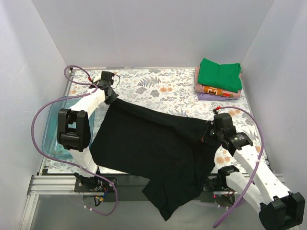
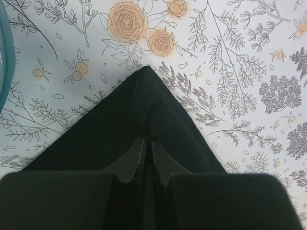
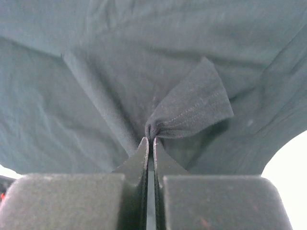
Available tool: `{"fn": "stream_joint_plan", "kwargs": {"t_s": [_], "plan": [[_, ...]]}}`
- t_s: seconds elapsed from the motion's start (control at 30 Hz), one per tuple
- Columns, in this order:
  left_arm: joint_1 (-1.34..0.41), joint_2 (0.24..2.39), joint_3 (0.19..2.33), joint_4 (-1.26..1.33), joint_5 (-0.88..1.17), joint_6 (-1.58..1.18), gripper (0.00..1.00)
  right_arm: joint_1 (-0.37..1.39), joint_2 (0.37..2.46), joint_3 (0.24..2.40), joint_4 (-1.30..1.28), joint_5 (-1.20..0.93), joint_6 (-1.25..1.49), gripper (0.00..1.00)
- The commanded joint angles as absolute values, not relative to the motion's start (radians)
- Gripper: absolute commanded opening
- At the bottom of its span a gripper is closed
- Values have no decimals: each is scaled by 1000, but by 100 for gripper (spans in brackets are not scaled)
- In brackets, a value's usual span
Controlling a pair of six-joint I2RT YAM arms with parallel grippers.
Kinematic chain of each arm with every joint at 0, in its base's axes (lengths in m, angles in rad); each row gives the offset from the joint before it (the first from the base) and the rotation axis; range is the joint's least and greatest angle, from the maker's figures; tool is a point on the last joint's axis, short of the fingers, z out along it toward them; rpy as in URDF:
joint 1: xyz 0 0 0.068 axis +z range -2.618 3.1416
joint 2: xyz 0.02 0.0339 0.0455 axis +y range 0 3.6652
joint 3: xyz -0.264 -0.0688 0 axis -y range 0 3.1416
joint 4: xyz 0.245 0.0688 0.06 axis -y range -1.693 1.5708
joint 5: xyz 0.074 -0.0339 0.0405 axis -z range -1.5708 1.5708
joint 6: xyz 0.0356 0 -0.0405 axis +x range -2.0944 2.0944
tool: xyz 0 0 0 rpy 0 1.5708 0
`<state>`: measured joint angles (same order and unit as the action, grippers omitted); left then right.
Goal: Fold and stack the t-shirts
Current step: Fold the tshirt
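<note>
Black t-shirt (image 1: 148, 148) lies spread on the floral table (image 1: 158, 86), one end hanging over the near edge; left gripper (image 2: 147, 141) is pinched shut on its far-left corner, right gripper (image 3: 149, 140) on a bunched fold at right; folded shirts (image 1: 218, 79) stacked far right

Matt black cloth t-shirt (image 1: 148, 148) on smooth floral-printed table cover (image 1: 158, 86).
</note>
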<state>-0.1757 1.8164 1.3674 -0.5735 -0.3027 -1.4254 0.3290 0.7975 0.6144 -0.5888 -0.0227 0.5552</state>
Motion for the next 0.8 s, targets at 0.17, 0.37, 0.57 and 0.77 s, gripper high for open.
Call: {"fn": "stream_joint_plan", "kwargs": {"t_s": [0.17, 0.37, 0.57, 0.77], "plan": [[-169, 1807, 1364, -623, -333, -1408, 0, 477, 749, 537, -626, -48, 729, 1], [-169, 1813, 1397, -618, -322, -1405, 0, 494, 770, 598, -598, -52, 747, 1], [-167, 1816, 1419, -647, -342, -1416, 0, 495, 755, 615, -601, -80, 796, 1], [-167, 1816, 1384, -722, -393, -1483, 0, 505, 739, 523, -585, -110, 839, 2]]}}
